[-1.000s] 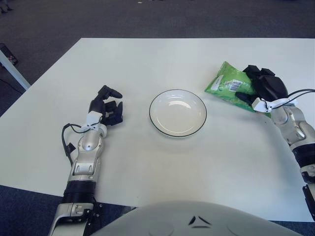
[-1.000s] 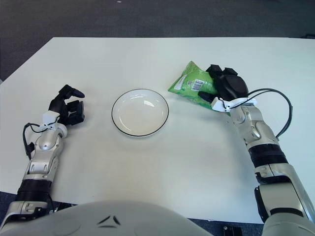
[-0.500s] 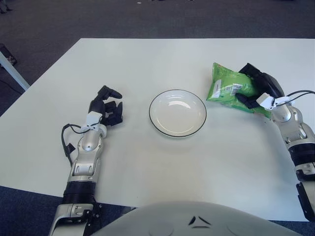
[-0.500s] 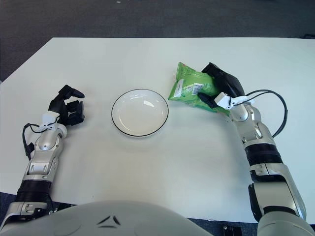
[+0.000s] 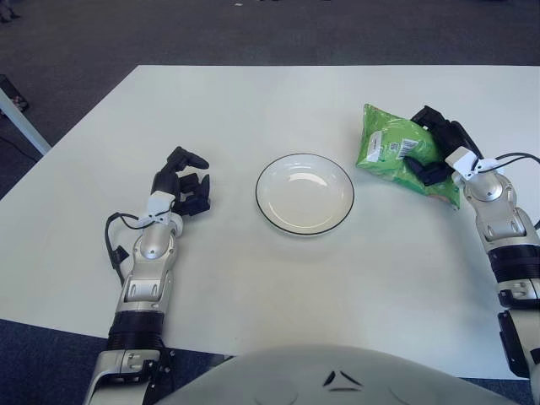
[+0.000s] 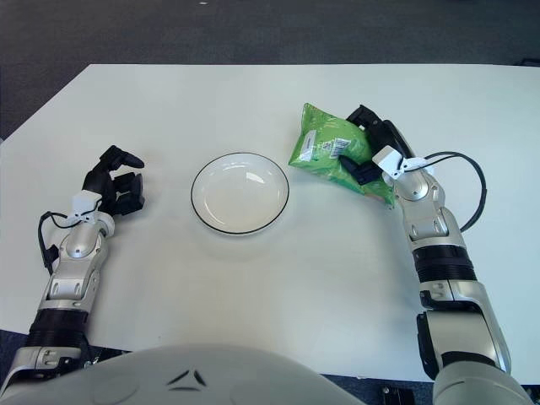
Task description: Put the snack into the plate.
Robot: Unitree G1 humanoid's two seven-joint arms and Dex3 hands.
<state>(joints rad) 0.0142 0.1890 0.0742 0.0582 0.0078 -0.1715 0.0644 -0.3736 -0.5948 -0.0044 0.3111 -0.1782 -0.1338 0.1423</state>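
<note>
A green snack bag (image 5: 388,145) is held just right of the white, dark-rimmed plate (image 5: 305,193) in the middle of the white table. My right hand (image 5: 434,148) grips the bag's right side, black fingers curled around it, with the bag tilted up on its edge. The plate holds nothing. My left hand (image 5: 183,187) shows left of the plate, fingers loosely curled and holding nothing.
The white table (image 5: 270,278) reaches dark carpet at the back and left. A black cable (image 5: 515,157) loops by my right wrist, another (image 5: 113,240) by my left forearm. A table leg (image 5: 21,118) stands at far left.
My right hand has turned with the snack bag, tipping it from lying flat to more upright and lifting it slightly; the wrist has swung round. The left hand has not moved.
</note>
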